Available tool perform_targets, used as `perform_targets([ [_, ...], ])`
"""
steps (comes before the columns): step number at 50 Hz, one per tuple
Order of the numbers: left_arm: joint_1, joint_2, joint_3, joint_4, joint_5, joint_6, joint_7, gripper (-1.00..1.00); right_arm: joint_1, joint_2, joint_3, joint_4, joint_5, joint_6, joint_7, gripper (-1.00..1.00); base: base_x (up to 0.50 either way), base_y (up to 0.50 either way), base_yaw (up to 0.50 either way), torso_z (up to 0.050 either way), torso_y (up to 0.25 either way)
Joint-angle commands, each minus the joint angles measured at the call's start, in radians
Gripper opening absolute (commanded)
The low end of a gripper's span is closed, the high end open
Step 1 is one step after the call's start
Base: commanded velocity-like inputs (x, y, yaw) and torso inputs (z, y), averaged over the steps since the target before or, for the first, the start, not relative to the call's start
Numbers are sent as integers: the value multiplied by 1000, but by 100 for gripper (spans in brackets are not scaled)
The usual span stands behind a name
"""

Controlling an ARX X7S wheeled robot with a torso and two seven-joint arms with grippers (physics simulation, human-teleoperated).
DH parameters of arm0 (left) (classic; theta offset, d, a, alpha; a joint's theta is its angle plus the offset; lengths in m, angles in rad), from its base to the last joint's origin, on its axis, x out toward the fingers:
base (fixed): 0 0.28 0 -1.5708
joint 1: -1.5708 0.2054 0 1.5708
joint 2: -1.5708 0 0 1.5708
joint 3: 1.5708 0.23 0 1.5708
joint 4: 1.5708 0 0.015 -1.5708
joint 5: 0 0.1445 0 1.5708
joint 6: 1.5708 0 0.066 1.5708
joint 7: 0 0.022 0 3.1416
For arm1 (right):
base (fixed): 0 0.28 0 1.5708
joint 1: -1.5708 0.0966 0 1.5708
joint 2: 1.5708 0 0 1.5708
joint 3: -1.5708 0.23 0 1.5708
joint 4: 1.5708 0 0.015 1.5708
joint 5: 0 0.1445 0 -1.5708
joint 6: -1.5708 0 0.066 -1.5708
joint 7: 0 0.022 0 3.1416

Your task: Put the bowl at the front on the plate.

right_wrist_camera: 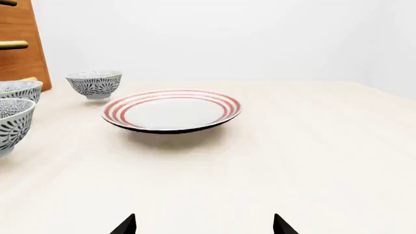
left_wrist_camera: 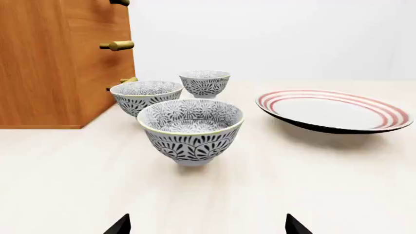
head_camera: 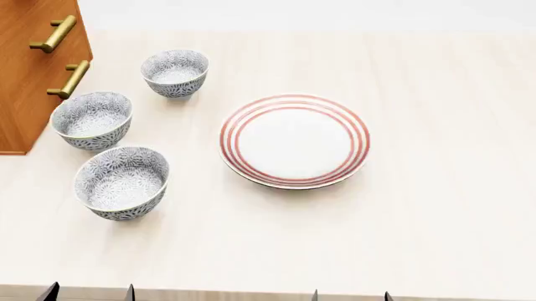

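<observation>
The bowl at the front (head_camera: pixel 122 182) (left_wrist_camera: pixel 191 127) is blue-grey patterned and stands upright on the pale table, left of the plate (head_camera: pixel 294 140) (left_wrist_camera: pixel 334 110) (right_wrist_camera: pixel 171 110), a white plate with red rings. Only its edge (right_wrist_camera: pixel 11 124) shows in the right wrist view. My left gripper (head_camera: pixel 89 293) (left_wrist_camera: pixel 208 226) is open at the table's near edge, short of the bowl, with nothing between its fingertips. My right gripper (head_camera: pixel 351 295) (right_wrist_camera: pixel 203 225) is open too, near the front edge, short of the plate.
Two look-alike bowls stand behind the front one: a middle bowl (head_camera: pixel 92 120) (left_wrist_camera: pixel 147 95) and a far bowl (head_camera: pixel 175 73) (left_wrist_camera: pixel 204 83) (right_wrist_camera: pixel 95 84). A wooden drawer cabinet (head_camera: pixel 34 63) (left_wrist_camera: pixel 58 63) with brass handles stands at the far left, close to the middle bowl.
</observation>
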Motion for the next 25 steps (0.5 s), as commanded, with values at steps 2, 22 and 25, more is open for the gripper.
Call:
perform_targets([
  [2,-2,-27,32,-2,-28,0,-32,100,2,31,-36,1,34,0,41,100,0,0,0,0,0],
  [22,-12,-68,73,51,-78,-105,-82,100,2,63,-59,-53,108,77,92,100,0,0,0,0,0],
  [25,-23,-76,82,77,-67,-134,-95,100,5,70,-60,-93,121,112,98,100,0,0,0,0,0],
])
